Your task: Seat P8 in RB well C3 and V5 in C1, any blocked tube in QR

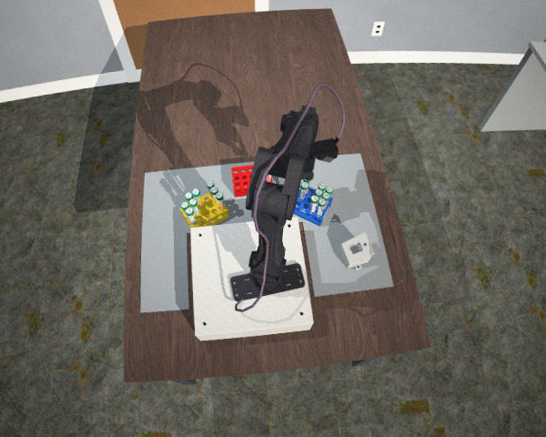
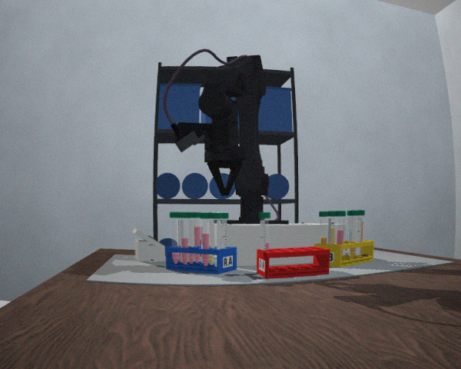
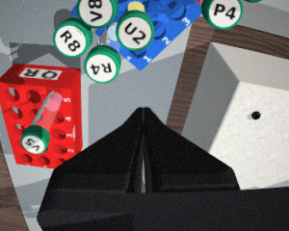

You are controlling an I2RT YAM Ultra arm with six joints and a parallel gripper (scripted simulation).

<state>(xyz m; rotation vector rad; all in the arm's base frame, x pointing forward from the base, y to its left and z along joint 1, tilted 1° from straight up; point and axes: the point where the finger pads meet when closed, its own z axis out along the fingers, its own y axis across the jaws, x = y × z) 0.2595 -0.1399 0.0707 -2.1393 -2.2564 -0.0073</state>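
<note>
Tube V5 (image 2: 264, 234) (image 3: 35, 140): one, green cap, pink contents; standing in the red rack, toward the end numbered 5; apart from the gripper.
Tube P8: label not legible in any view; location cannot be told.
Red rack QR (image 1: 240, 191) (image 2: 294, 274) (image 3: 74, 87): one, resting on the mat between the blue and yellow racks, partly covered by the arm from above.
Blue rack RA (image 1: 306, 218) (image 2: 190, 270) (image 3: 140, 63): one, holding several green-capped tubes.
Legible caps by the blue rack, wrist view: V8 (image 3: 97, 9), R8 (image 3: 72, 38), R4 (image 3: 102, 64), U2 (image 3: 135, 30), P4 (image 3: 223, 12).
Yellow rack RB (image 1: 207, 220) (image 2: 362, 260): one, on the mat; green-capped tubes grouped toward both sides, cap lettering too small to read.
Gripper (image 2: 224, 194) (image 3: 143, 116): black, pointing downward above the racks; fingers clenched together, nothing between them.
Arm (image 1: 268, 202) (image 2: 248, 119): black, six-jointed, purple cable looped alongside; mounted on the white plinth (image 1: 249, 320) (image 2: 286, 238) (image 3: 265, 144).
White housing (image 1: 359, 247) (image 2: 145, 247): one, on the mat, on the blue rack's side of the plinth; lamp state cannot be told.
Bench mat (image 1: 160, 282) (image 2: 115, 270) (image 3: 116, 101): pale grey, laid on the dark wooden table (image 1: 245, 56) (image 2: 223, 317) (image 3: 178, 87).
</note>
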